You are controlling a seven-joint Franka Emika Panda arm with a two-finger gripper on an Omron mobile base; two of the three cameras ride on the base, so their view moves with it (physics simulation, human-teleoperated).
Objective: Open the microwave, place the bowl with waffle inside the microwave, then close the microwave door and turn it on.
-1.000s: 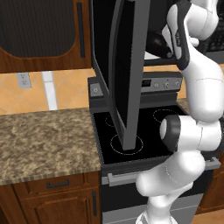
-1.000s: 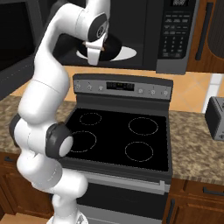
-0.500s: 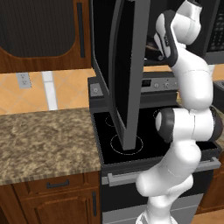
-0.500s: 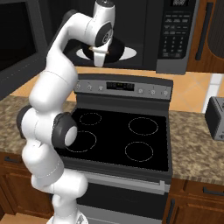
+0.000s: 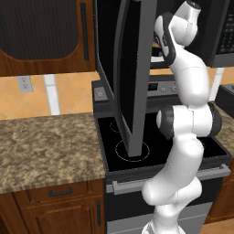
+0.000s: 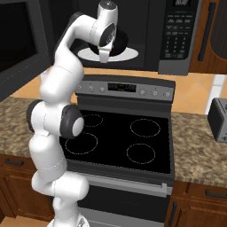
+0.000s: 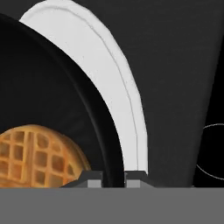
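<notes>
- Kitchen counter [image 5: 45, 141] of speckled stone runs to the left of the black stove [image 6: 128, 137], and nothing stands on the burners.
- Over the last second the arm has shifted slightly, keeping the bowl over the turntable.
- Above the stove, the microwave door [image 5: 130, 77] hangs wide open, swung out to the left.
- Inside the microwave [image 6: 177, 35], the gripper [image 7: 114, 177] holds the bowl [image 7: 52, 105] by its rim; the jaws are nearly closed, one finger inside the rim and one outside.
- Golden waffle [image 7: 39, 155] lies flat in the bowl.
- White turntable [image 7: 118, 87] shows just past the bowl rim, so the bowl is over it; I cannot tell if it already touches.
- My judgement: placing is almost finished. Next come the release, pulling the arm out, closing the door and pressing the panel.
</notes>
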